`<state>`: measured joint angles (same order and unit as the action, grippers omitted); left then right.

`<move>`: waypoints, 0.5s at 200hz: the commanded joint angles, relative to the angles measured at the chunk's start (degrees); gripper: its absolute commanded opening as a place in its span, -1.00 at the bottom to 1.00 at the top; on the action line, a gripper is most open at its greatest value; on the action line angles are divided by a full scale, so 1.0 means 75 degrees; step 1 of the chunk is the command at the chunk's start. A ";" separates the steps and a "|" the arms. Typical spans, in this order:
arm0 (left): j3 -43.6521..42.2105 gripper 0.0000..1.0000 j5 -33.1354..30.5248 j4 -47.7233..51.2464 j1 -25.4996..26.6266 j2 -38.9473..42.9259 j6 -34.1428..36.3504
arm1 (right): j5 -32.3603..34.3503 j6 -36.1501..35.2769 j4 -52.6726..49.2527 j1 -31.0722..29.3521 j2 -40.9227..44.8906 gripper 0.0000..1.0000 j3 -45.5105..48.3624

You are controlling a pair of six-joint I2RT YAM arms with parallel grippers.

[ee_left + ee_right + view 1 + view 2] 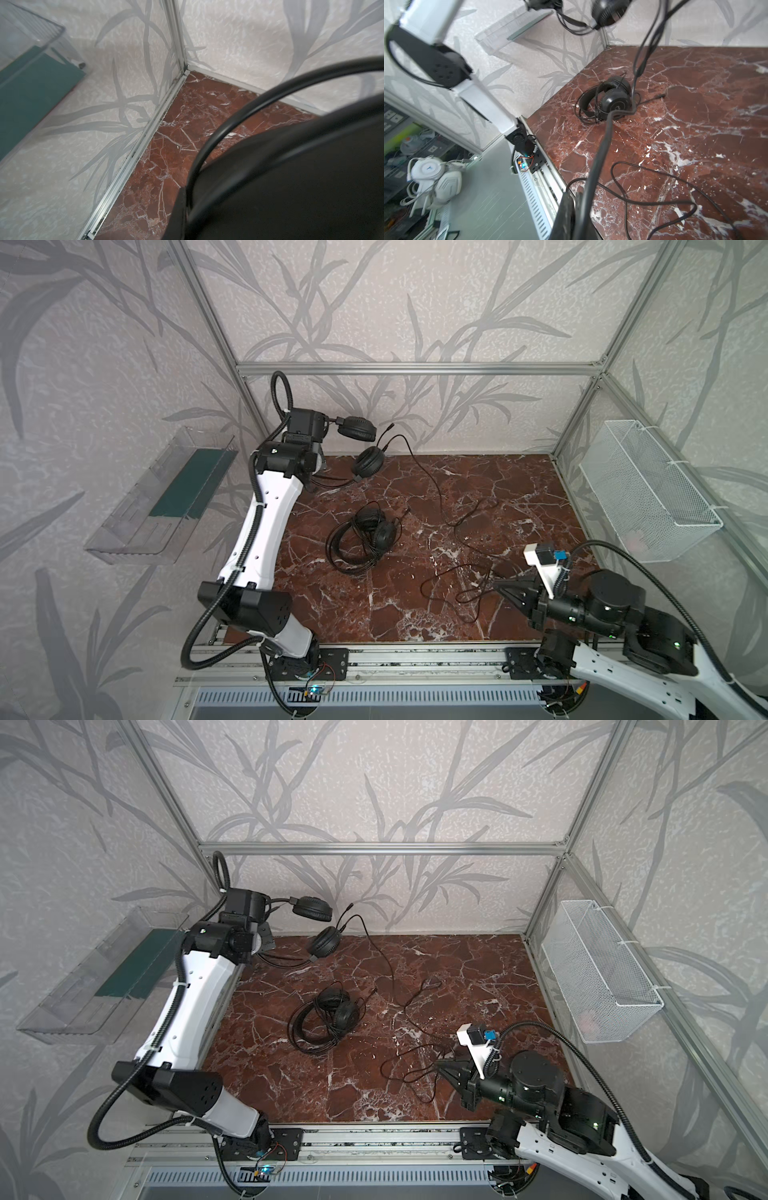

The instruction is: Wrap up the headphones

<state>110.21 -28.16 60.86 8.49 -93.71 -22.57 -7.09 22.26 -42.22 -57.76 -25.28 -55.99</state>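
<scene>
One pair of headphones (pixel 368 462) (pixel 324 941) hangs above the table's back left corner. My left gripper (pixel 321 462) (pixel 185 209) is shut on its headband (pixel 228 128), and the jaws are mostly hidden behind the wrist in both top views. Its thin cable (pixel 436 485) (pixel 390 969) trails across the marble table (pixel 519 489) to my right gripper (pixel 498 585) (pixel 440 1064) (pixel 574 209), which is shut on the cable (pixel 600 149) low near the front right. Loose loops of cable (pixel 654 199) lie beside it. A second pair of headphones (pixel 368 537) (pixel 332 1017) (pixel 610 99) lies mid-table, bundled in its own cable.
A clear tray (pixel 166 497) with a green sheet hangs on the left wall. A white mesh basket (pixel 648 497) hangs on the right wall. Aluminium rails (pixel 415 655) edge the table's front. Frame posts stand at the back corners.
</scene>
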 commanded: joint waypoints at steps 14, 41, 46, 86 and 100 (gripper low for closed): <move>0.1188 -1.00 -0.0946 -0.0188 -0.0279 -0.0767 -0.0073 | -0.0406 -0.1752 -0.2287 -0.0045 -0.0954 -1.00 -0.2438; 0.1846 -1.00 -0.0892 0.0167 -0.0573 -0.1525 -0.0127 | 0.0414 -0.2413 -0.2509 -0.0045 -0.0621 -1.00 -0.3381; 0.1968 -1.00 -0.0830 0.0244 -0.0621 -0.1671 -0.0139 | 0.0450 -0.2510 -0.2499 -0.0045 -0.0537 -1.00 -0.3546; 0.2484 -1.00 -0.0386 0.0450 -0.0814 -0.2446 -0.0191 | 0.0441 -0.3193 -0.3721 0.0489 -0.0876 -1.00 -0.5934; 0.2591 -1.00 -0.0337 0.0543 -0.0902 -0.2672 -0.0229 | 0.0208 -0.3469 -0.4097 0.0872 -0.1047 -1.00 -0.6615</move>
<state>126.85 -30.11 64.75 2.72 -111.57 -21.26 -3.95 2.02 -66.19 -55.24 -31.55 -98.08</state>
